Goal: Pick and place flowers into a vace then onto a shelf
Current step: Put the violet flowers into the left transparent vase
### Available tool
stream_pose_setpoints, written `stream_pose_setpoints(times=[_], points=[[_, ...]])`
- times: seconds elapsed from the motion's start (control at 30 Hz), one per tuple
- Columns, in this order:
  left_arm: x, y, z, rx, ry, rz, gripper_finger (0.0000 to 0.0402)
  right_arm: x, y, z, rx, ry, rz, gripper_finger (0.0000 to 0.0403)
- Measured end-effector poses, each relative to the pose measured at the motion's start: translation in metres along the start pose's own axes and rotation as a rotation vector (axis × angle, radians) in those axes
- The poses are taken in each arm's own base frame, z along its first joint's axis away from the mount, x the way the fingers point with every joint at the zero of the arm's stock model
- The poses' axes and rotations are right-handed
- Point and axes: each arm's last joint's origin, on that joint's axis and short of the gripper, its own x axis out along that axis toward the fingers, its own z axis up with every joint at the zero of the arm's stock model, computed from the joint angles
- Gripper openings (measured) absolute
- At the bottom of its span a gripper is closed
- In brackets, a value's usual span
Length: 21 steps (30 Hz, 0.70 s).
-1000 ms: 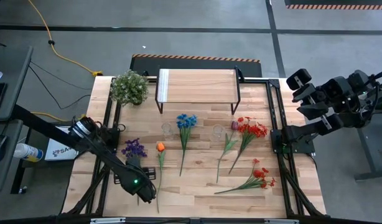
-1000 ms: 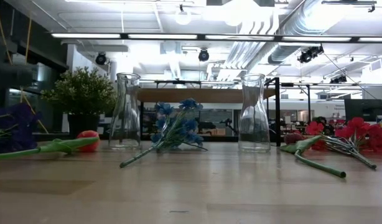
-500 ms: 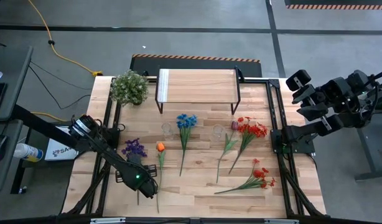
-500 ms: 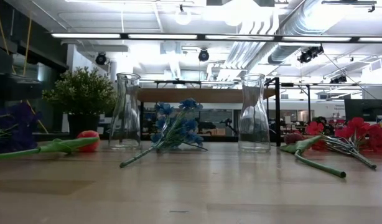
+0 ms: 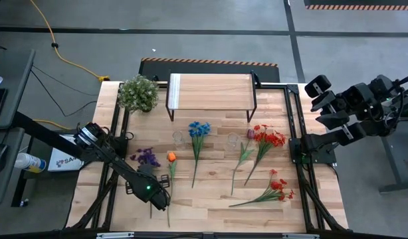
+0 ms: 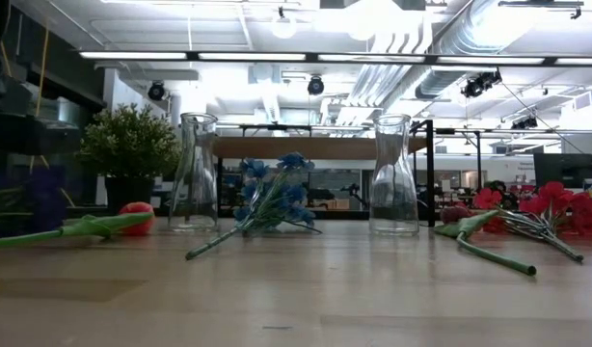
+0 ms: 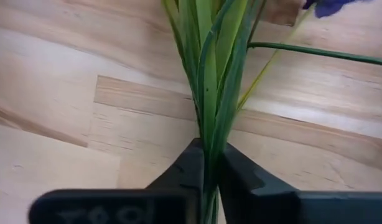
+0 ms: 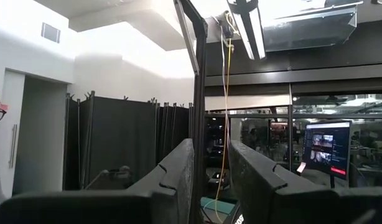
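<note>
left arm: dark, jointed links; a small green light is seen near the wrist
right arm: black, blocky housings
left gripper: two black tapered fingers on a dark crossbar with faint grey lettering

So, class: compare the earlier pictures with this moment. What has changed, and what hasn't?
The left gripper has closed on the green stems of the purple flowers, whose bloom has shifted slightly toward the orange flower. The other flowers, both glass vases, the shelf and the right gripper, off the table's right edge, stayed put.
</note>
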Motion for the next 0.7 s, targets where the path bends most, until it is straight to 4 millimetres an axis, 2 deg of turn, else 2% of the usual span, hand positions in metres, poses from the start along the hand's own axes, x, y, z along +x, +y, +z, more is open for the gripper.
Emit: stream_pose_setpoints(times=[0.1,0.33,0.53,0.7], points=[[0.0002,0.0003,0.0003,0.0,-0.001,0.005,0.0049,0.0,-0.0001,-0.0007,0.002,0.007,-0.001,0.0094],[0.0008,0.0006,0.0004,0.0,-0.002,0.009,0.0067,0.0001,-0.0002,-0.0018,0.005,0.017,-0.002,0.0094],[0.0007,0.0007,0.0002,0.001,-0.001,0.009,0.0047,0.0001,-0.0002,-0.0018,0.005,0.017,-0.002,0.0094],[0.0008,0.0006,0.0001,0.001,0.0,0.007,0.0056,0.0001,-0.0002,-0.0018,0.005,0.017,-0.002,0.0094]])
